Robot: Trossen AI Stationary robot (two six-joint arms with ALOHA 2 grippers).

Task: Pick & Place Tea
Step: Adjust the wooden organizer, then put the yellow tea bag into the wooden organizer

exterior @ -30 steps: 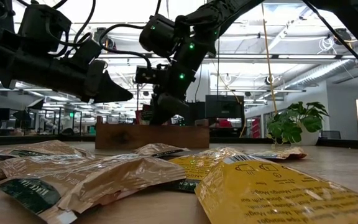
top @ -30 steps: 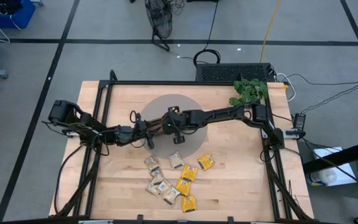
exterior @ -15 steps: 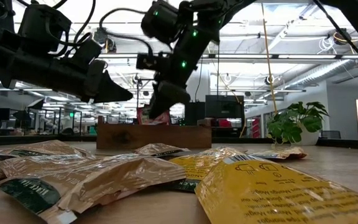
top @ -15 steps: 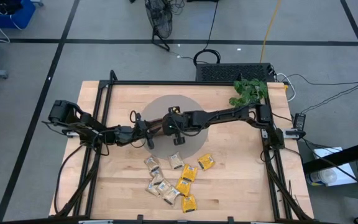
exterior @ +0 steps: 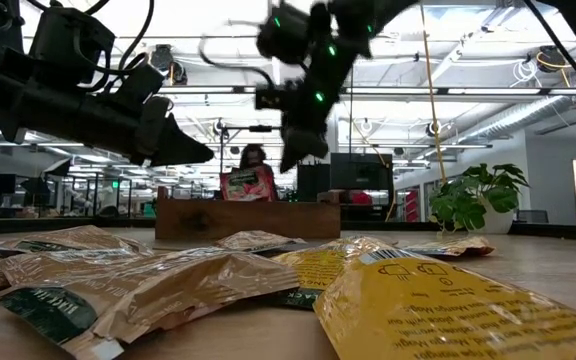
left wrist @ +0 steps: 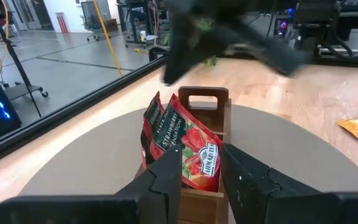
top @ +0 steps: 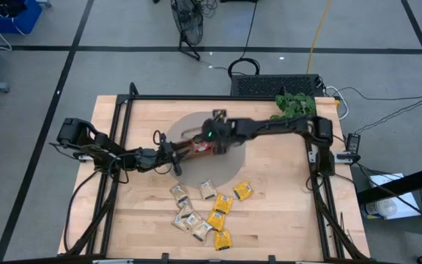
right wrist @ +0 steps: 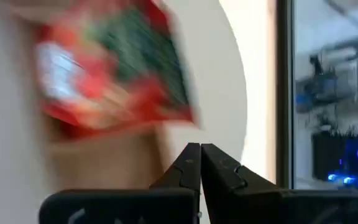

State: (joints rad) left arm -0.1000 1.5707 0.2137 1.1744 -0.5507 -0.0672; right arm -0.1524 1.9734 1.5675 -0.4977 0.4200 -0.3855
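We see red tea packets [left wrist: 185, 146] with strawberry pictures and a dark green band in a brown wooden tray [left wrist: 205, 99] on a gray round mat [left wrist: 303, 149], and yellow packets [top: 220, 211] and beige packets [top: 187, 216] on the light wooden table [top: 284, 213].

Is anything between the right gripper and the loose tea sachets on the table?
Yes, the wooden tray. The right gripper, shut and empty, hangs above the wooden tray where red sachets stand. The loose sachets lie nearer the front edge, with the tray and part of the gray mat between. The left gripper sits beside the tray, off that line.
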